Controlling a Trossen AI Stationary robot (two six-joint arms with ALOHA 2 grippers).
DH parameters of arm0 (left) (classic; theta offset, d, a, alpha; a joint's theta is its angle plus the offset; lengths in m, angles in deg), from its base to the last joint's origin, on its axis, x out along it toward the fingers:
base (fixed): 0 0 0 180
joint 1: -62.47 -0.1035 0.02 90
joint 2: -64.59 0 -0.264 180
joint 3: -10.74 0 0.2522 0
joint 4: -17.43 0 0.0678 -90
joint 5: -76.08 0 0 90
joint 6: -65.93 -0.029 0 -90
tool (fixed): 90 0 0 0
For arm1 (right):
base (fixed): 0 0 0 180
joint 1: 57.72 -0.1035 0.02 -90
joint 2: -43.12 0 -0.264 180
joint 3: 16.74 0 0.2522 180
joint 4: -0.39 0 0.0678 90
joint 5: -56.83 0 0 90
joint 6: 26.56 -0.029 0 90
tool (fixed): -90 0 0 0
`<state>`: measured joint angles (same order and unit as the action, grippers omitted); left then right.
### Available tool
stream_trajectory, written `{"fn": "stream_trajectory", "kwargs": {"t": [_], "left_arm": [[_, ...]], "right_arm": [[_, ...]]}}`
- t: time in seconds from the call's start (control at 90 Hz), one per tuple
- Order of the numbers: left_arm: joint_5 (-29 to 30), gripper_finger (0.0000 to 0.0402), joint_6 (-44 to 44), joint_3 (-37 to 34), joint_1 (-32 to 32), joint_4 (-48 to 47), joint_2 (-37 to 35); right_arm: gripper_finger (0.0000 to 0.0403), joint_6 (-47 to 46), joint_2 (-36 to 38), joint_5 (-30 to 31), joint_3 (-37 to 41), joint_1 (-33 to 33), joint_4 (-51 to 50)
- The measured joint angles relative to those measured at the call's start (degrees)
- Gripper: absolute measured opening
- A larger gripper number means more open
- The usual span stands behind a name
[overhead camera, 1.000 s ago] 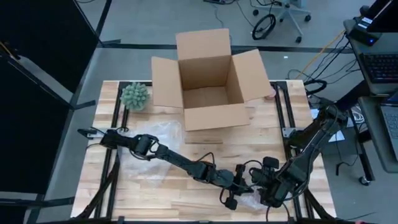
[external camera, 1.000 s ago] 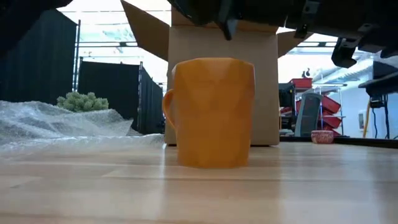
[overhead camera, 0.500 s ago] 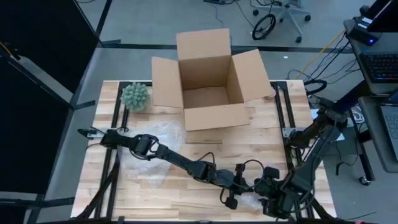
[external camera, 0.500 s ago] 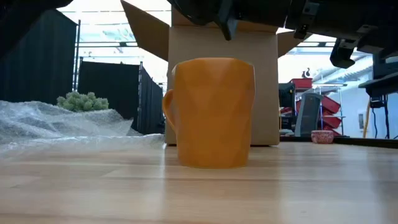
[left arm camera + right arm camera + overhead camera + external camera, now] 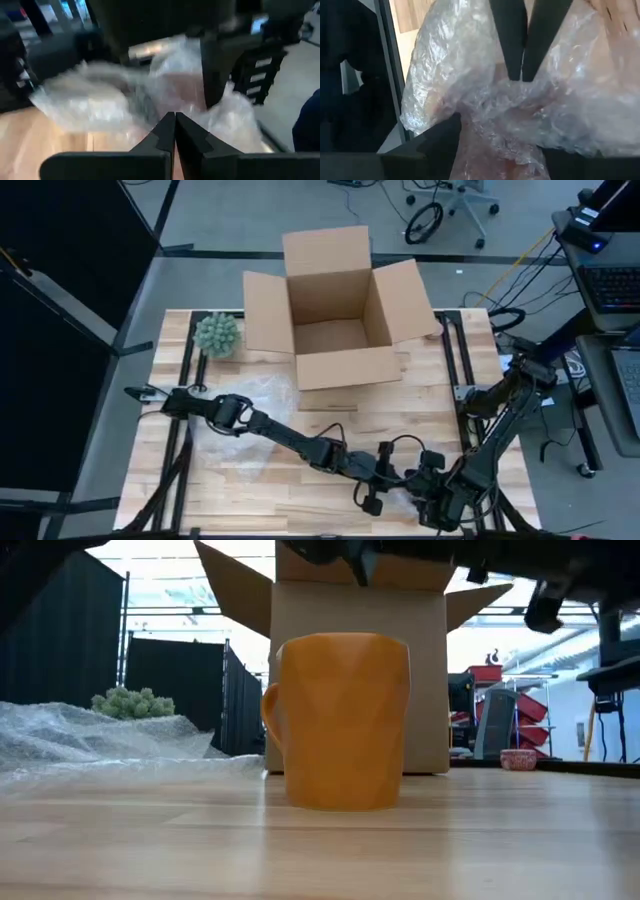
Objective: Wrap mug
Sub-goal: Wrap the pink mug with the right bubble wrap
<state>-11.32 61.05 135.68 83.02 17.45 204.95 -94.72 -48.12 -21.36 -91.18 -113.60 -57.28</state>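
An orange mug (image 5: 345, 720) stands upright on the wooden table, seen in the low view only; the arms hide it from above. Over the table's near right part, my left gripper (image 5: 398, 477) is shut on a small sheet of bubble wrap (image 5: 470, 95). My right gripper (image 5: 427, 492) faces it, open, with one finger on either side of the bunched wrap (image 5: 100, 100). Whether those fingers touch the wrap, I cannot tell. My left gripper pinches a gathered bunch of the bubble wrap (image 5: 517, 82) between its two fingertips (image 5: 509, 45). The crumpled wrap spreads out from that point; how many layers are caught does not show. Whether any of the sheet rests on the table is hidden.
An open cardboard box (image 5: 335, 310) stands at the table's far middle. A green spiky plant (image 5: 216, 333) sits at the far left. A larger sheet of bubble wrap (image 5: 240, 408) lies at the left, under the left arm. Black frame rails run along both sides.
My right gripper has gone a little toward the table's near edge. In the low view both arms' undersides have risen slightly above the mug. The mug has not moved.
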Motion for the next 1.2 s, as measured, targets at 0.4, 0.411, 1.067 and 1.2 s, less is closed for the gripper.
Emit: {"fn": "stream_trajectory", "kwargs": {"t": [0.4,0.411,1.067,1.2], "left_arm": [[-0.82,0.0000,0.03,0.26,0.02,7.91,3.51],[-0.82,0.0000,0.29,0.25,-0.12,7.97,3.83],[-3.04,0.0000,5.59,0.46,-2.15,8.81,6.02],[-2.99,0.0000,5.59,0.44,-2.17,8.70,6.02]], "right_arm": [[0.0233,0.36,-0.08,0.25,0.11,0.16,-0.12],[0.0233,0.42,-0.07,0.24,0.11,0.20,-0.12],[0.0233,2.41,-0.35,-4.64,-7.61,1.05,-6.48],[0.0233,2.84,-0.33,-6.43,-9.69,1.03,-7.62]]}}
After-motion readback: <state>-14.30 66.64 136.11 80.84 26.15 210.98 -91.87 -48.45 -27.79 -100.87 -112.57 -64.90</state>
